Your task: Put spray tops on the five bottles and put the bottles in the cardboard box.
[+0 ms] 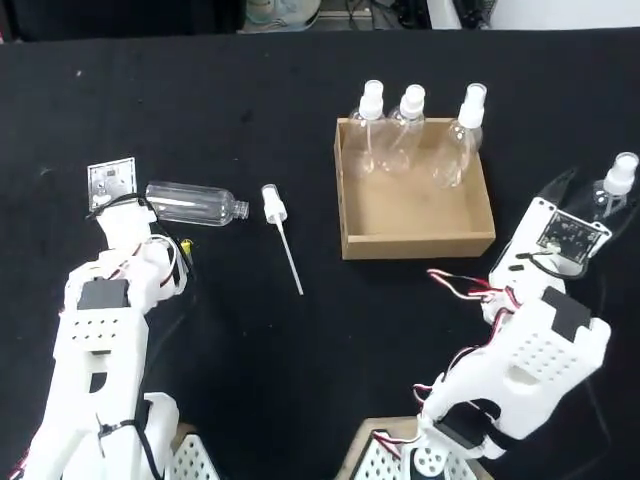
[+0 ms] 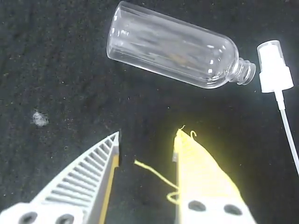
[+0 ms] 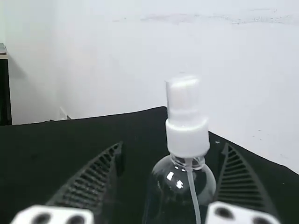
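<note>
A clear bottle [image 1: 190, 203] [image 2: 173, 50] without a top lies on its side on the black table, left of the box. A white spray top [image 1: 275, 210] [image 2: 273, 67] with its long tube lies just past the bottle's neck. My left gripper [image 1: 175, 240] [image 2: 147, 140] hovers open just short of that bottle, holding nothing. Right of the box, a bottle with a spray top [image 1: 617, 180] [image 3: 187, 135] stands upright between the open fingers of my right gripper [image 1: 590, 198] [image 3: 172, 145]. Three topped bottles [image 1: 410, 135] stand in the cardboard box [image 1: 415, 242].
The box sits right of centre, with its near half bare. The left arm's square camera board shows beside the base of the lying bottle. The right arm's body [image 1: 530, 360] fills the near right of the table.
</note>
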Available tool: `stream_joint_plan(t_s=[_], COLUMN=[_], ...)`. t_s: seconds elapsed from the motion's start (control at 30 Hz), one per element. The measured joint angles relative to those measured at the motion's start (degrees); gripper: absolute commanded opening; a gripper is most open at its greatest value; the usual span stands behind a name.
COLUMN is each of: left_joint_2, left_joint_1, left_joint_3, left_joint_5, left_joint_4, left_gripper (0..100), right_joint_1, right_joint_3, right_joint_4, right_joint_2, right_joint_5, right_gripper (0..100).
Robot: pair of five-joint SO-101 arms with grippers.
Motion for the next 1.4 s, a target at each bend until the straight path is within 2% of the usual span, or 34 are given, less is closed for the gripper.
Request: stream_joint_plan(t_s=[0.6,0.9,1.4], left_joint_2=[0.0,0.0,0.0], left_joint_1=[0.0,0.0,0.0], left_joint_3=[0.0,0.0,0.0], left_joint_5=[0.0,0.0,0.0], left_joint_4=[0.0,0.0,0.0], left_gripper=[19,19,19], right_joint_1=[0.0,0.0,0.0], right_joint_3=[0.0,-2.1,-2.5], right_joint_4=[0.4,12.9,13.8], right_joint_2=[0.0,-0.4,-0.4], right_joint_5=[-0.1,0.0,0.0], right_gripper=[26.6,26.6,26.6])
